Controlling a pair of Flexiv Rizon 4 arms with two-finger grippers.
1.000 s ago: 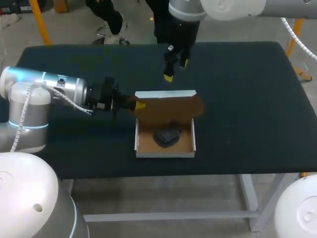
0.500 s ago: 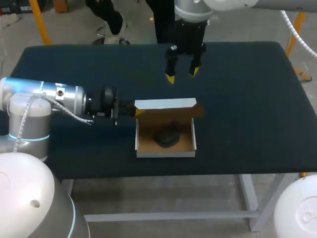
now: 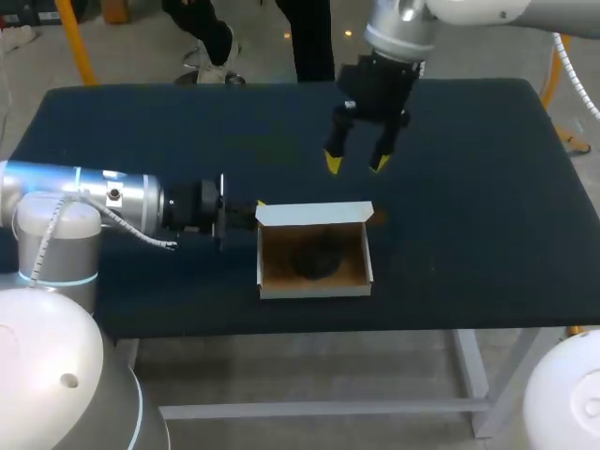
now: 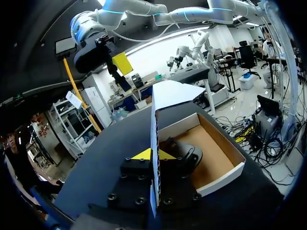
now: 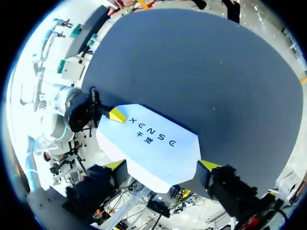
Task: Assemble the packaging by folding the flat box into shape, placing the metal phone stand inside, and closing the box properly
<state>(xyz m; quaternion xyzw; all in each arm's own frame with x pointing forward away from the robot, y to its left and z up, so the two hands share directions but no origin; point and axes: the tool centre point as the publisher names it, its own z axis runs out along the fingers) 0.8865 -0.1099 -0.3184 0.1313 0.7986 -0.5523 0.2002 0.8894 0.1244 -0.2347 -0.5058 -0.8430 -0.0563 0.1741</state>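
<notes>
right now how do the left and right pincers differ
The left pincer is shut on the box lid; the right pincer is open and holds nothing. The left pincer lies level beside the box; the right pincer points down above the table, beyond the box lid. Both have yellow tips.

Table (image 3: 487, 234): 1, wide, rectangular, far corners rounded.
Top (image 3: 141, 122): dark blue-black, matte, even in colour.
Crossbar (image 3: 319, 409): 1, pale grey metal, low under the table's near edge.
Leg (image 3: 472, 370): 1, pale grey metal, under the table's right part, meeting the crossbar.
</notes>
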